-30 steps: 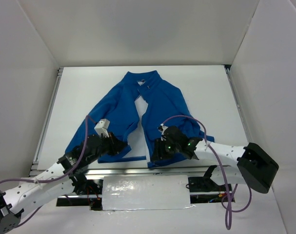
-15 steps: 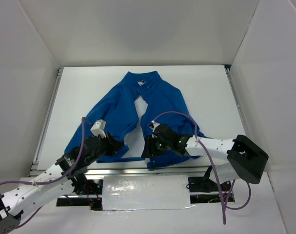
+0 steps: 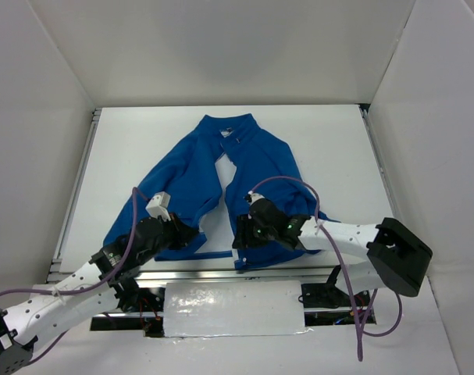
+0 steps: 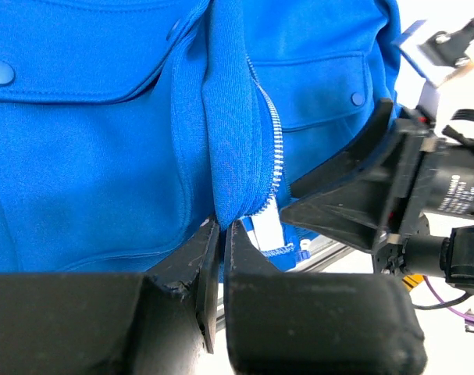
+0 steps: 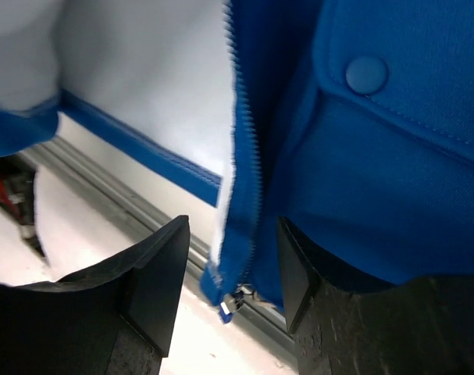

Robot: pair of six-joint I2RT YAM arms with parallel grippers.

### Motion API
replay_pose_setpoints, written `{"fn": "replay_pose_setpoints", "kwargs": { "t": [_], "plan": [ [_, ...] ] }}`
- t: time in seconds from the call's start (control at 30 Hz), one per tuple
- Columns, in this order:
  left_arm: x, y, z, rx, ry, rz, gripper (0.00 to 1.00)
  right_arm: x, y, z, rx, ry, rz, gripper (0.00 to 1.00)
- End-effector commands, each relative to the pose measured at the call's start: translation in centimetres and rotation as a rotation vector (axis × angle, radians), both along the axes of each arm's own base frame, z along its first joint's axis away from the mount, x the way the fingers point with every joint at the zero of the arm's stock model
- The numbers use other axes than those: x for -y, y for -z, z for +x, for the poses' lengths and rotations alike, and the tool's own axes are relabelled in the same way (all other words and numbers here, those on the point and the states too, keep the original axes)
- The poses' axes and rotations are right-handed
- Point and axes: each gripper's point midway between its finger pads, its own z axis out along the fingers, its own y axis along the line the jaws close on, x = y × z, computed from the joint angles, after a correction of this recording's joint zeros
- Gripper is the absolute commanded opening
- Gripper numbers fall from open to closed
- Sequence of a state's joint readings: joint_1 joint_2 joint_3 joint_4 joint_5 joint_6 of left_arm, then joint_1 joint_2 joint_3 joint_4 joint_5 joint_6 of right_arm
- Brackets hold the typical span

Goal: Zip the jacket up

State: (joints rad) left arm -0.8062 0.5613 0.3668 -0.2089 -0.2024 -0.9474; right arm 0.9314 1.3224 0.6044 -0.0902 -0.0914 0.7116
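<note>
The bright blue jacket (image 3: 256,168) lies collar away from me on the white table (image 3: 338,141), its front open in a narrow V. My left gripper (image 3: 191,233) is at the left panel's lower inner edge. In the left wrist view it (image 4: 222,226) is shut on a fold of blue fabric beside the light zipper teeth (image 4: 278,156). My right gripper (image 3: 240,238) is over the right panel's lower inner edge. In the right wrist view it (image 5: 230,262) is open, the zipper edge hangs between its fingers, and the small metal pull (image 5: 238,299) sits at the bottom end.
An aluminium rail (image 3: 190,273) runs along the table's near edge under the jacket's hem. A shiny sheet (image 3: 233,308) lies between the arm bases. White walls close in the left, back and right sides. A pocket snap (image 5: 366,75) shows by the right gripper.
My right gripper has moved left along the hem toward the zipper edge. My left gripper drew back slightly toward me, still pinching the fabric.
</note>
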Motion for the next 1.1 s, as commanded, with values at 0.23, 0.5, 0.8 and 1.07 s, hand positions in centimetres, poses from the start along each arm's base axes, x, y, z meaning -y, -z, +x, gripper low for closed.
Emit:
{"fn": "replay_pose_setpoints", "kwargs": {
  "t": [0.23,0.5,0.8,1.07],
  "plan": [
    [0.1,-1.7,0.6,0.039,-0.005,-0.015,0.0,-2.3,-1.8,0.8,0.023,-0.062,0.057,0.31],
    [-0.1,-1.7,0.6,0.04,-0.013,-0.015,0.0,-4.6,-4.9,-0.2,0.013,-0.153,0.184,0.29],
    [-0.2,-1.7,0.7,0.037,-0.024,-0.013,0.0,-6.2,-3.6,-0.3,-0.05,-0.163,0.21,0.37],
    [-0.4,-1.3,0.6,0.029,-0.028,0.001,0.0,-2.2,-2.5,-0.5,-0.029,0.01,-0.025,0.49]
  ]
}}
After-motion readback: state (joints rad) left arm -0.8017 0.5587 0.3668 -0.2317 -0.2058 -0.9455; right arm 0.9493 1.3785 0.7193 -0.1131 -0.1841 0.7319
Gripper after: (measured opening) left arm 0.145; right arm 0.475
